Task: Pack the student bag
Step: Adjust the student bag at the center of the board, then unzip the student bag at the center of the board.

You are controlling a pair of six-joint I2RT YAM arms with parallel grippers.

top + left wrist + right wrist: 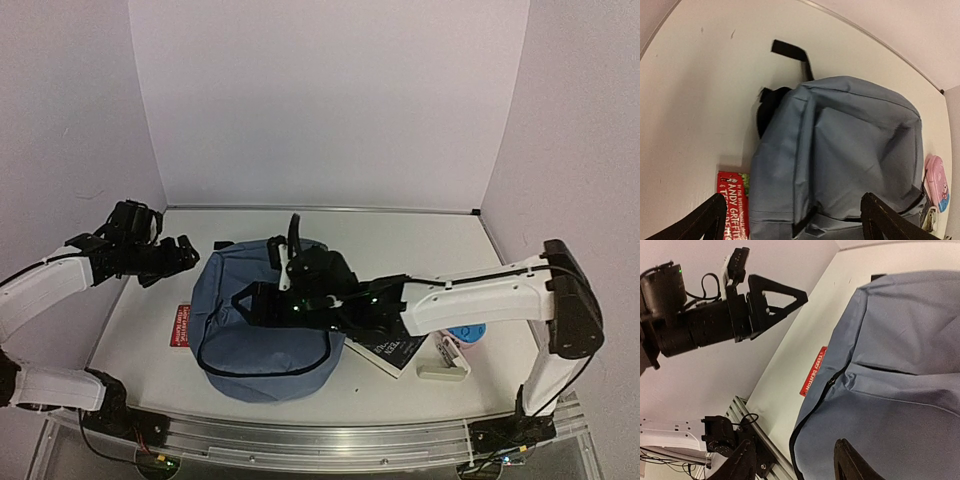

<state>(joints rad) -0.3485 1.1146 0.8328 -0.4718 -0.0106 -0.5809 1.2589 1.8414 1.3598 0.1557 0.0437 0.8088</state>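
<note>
- The white counter [420, 240] carries everything.
- The student bag [260, 355] lies flat at the counter's middle-left, its black strap [790, 50] pointing toward the back wall.
- The right end effector [794, 445] reaches across over the bag's left part, its fingers spread, nothing between them.
- The left end effector [793, 197] hangs in the air left of the bag, fingers spread wide and empty.
- A black book [392, 350] lies at the bag's right edge.
- A red book [732, 200] is tucked partly under the bag's left edge.
- A pink case [937, 182] sits well right of the bag.
</note>
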